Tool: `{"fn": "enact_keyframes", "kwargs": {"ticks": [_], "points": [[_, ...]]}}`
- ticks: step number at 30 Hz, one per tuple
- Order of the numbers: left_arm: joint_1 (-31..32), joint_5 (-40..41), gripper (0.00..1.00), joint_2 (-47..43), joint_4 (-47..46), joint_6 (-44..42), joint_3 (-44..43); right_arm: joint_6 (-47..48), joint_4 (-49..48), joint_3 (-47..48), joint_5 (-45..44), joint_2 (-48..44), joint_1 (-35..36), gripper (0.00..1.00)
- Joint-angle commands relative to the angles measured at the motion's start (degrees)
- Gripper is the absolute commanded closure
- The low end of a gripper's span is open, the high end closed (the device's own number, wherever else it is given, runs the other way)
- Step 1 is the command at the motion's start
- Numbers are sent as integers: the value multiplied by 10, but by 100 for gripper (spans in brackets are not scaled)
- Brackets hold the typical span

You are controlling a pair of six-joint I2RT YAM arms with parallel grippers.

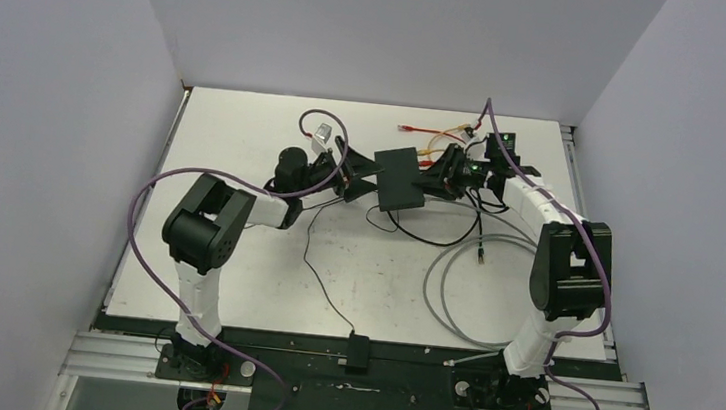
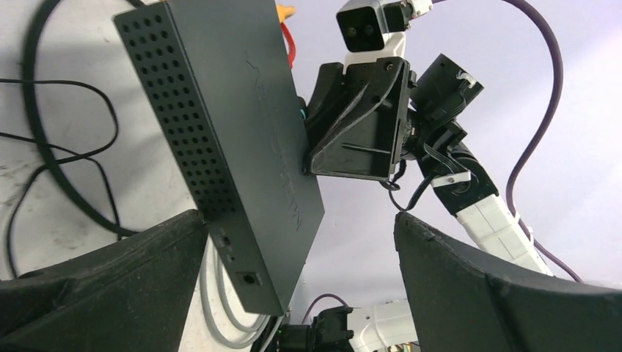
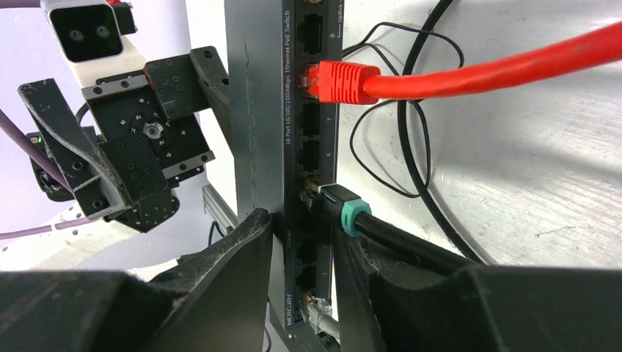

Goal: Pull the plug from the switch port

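Right gripper (image 3: 304, 238) clamps switch (image 3: 253, 110) beside black plug (image 3: 339, 209).

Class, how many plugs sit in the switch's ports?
4: a yellow plug topmost, a red plug upper, a teal-collared black plug mid-row, a grey-cabled plug lowest; the right gripper may hide more.

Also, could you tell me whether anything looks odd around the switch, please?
Yes, the right gripper has its jaws closed on the switch itself, at its port edge, not on a plug; the red plug and teal-collared plug sit in their ports.
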State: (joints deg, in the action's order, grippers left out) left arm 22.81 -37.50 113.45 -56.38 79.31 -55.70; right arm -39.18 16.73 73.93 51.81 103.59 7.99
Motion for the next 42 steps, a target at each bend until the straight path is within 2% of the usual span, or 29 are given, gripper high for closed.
{"fn": "enact_keyframes", "kwargs": {"ticks": [1,4,16,19,21,26,28,29,32,36,39,42], "points": [[18,20,1,23,-90,46,-27,-32,-92,1,58,-63,8,95],[30,25,0,32,-101,53,-36,-34,-94,1,58,-64,13,95],[52,33,29,60,-150,87,-66,-36,-99,-4,58,-64,24,95],[52,30,42,63,-155,90,-70,-36,-99,-6,56,-65,26,95],[52,26,59,66,-166,94,-73,-36,-98,-8,54,-64,26,95],[52,25,92,73,-206,107,-72,-35,-94,-15,49,-64,26,95],[52,28,100,72,-220,108,-71,-33,-89,-14,47,-64,26,94],[51,28,100,72,-225,108,-72,-31,-86,-13,45,-66,26,93],[50,24,100,71,-228,106,-73,-22,-73,-8,36,-72,26,80],[43,21,100,59,-209,85,-69,1,-43,-1,20,-85,25,56],[36,21,100,48,-196,70,-64,14,-30,-4,11,-100,25,34],[28,22,100,41,-197,65,-60,30,-22,-5,1,-119,25,18]]}}
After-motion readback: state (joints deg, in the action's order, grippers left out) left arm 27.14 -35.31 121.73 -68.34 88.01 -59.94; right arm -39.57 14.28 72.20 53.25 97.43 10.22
